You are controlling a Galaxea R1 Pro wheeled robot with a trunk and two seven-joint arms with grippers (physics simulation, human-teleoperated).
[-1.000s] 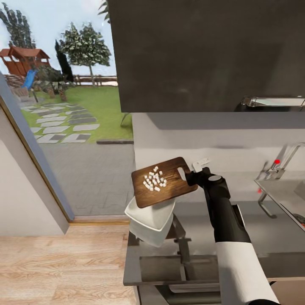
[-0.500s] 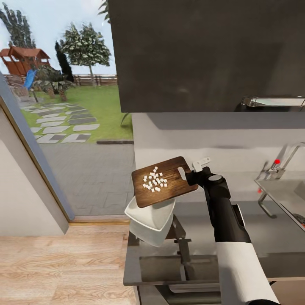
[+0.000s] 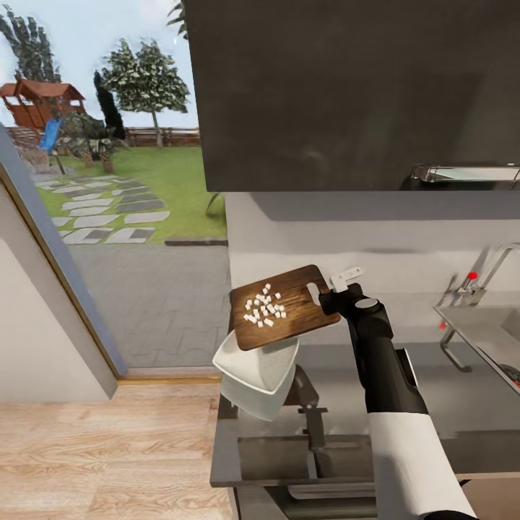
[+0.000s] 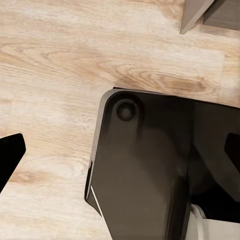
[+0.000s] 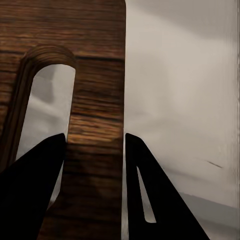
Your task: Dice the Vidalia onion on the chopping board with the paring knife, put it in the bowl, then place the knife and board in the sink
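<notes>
Head view: right fingers [image 3: 326, 294] clamp the chopping board [image 3: 285, 309], diced onion [image 3: 263, 304] aboard, above the bowl [image 3: 256, 365]

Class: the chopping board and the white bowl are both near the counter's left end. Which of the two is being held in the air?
The chopping board: the right gripper clamps its slotted end, lifting it over the bowl with diced onion on top. The bowl sits on the countertop.

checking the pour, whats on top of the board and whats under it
White onion dice lie on the board, held by the right gripper. Below its lower edge sits the bowl; the board covers the bowl's far rim.
</notes>
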